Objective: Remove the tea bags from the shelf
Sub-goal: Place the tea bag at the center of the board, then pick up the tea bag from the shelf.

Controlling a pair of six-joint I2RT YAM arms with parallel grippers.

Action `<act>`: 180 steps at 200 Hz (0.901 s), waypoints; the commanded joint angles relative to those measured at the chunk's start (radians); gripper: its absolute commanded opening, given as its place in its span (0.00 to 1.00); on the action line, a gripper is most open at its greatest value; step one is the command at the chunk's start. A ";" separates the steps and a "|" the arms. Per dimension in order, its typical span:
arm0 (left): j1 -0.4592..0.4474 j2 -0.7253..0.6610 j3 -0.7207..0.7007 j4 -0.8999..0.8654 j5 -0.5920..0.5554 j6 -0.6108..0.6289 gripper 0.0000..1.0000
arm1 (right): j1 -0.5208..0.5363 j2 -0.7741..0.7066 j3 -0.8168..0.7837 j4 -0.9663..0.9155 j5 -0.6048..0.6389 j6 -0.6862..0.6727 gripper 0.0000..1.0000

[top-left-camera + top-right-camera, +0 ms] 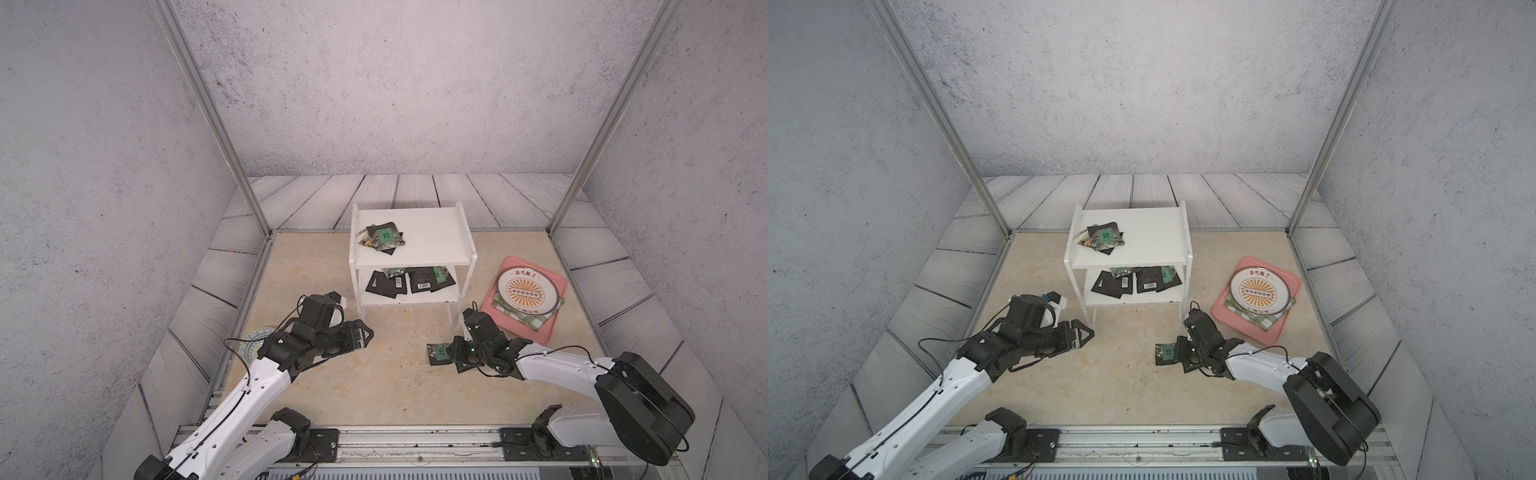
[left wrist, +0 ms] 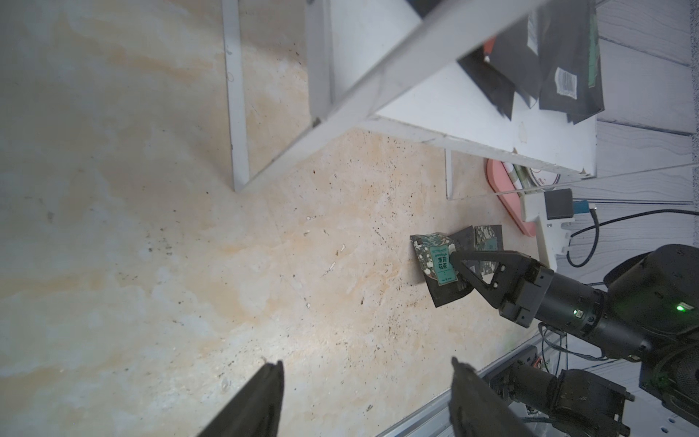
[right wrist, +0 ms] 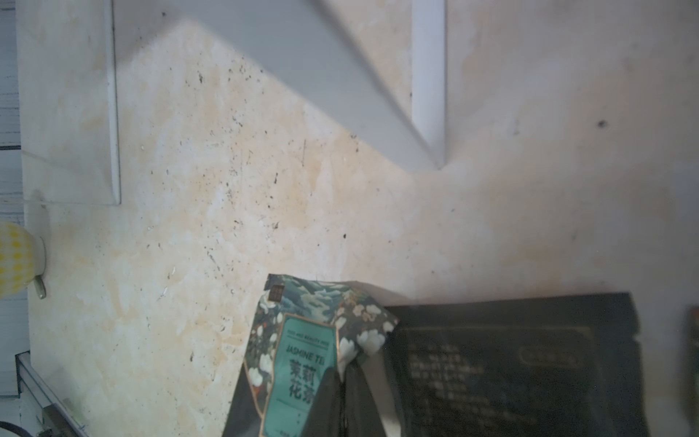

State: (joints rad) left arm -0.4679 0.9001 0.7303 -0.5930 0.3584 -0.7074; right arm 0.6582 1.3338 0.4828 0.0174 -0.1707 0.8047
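Observation:
The white two-tier shelf (image 1: 428, 241) (image 1: 1150, 243) stands mid-floor. A small heap of tea bags (image 1: 384, 239) (image 1: 1102, 237) lies on its top board, and several more tea bags (image 1: 415, 282) (image 1: 1138, 282) lie on the lower board. Low over the floor in front of the shelf, my right gripper (image 1: 449, 353) (image 1: 1177, 351) (image 2: 454, 257) (image 3: 342, 378) is shut on one green-labelled tea bag (image 1: 438, 352) (image 2: 435, 261) (image 3: 299, 359). A black sachet (image 3: 510, 359) lies flat beside it. My left gripper (image 1: 368, 334) (image 1: 1090, 332) (image 2: 367, 361) is open and empty, left of the shelf's front leg.
A pink tray (image 1: 540, 334) holding a round plate (image 1: 525, 291) on a green checked cloth (image 1: 536, 321) sits right of the shelf. A patterned dish (image 1: 254, 338) lies under the left arm. A metal rail (image 1: 415, 440) runs along the front edge.

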 commanded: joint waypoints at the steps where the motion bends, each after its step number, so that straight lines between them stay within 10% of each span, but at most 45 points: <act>1: -0.008 0.005 0.001 0.013 -0.009 0.008 0.73 | 0.004 0.015 0.005 0.002 -0.007 -0.001 0.18; 180: -0.009 -0.058 0.097 -0.089 -0.052 0.031 0.72 | 0.026 -0.312 0.127 -0.375 0.076 -0.141 0.32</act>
State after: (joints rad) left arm -0.4686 0.8566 0.7692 -0.6506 0.3244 -0.6968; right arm 0.6685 1.0798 0.5293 -0.2333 -0.1272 0.7322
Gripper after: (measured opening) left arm 0.724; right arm 0.308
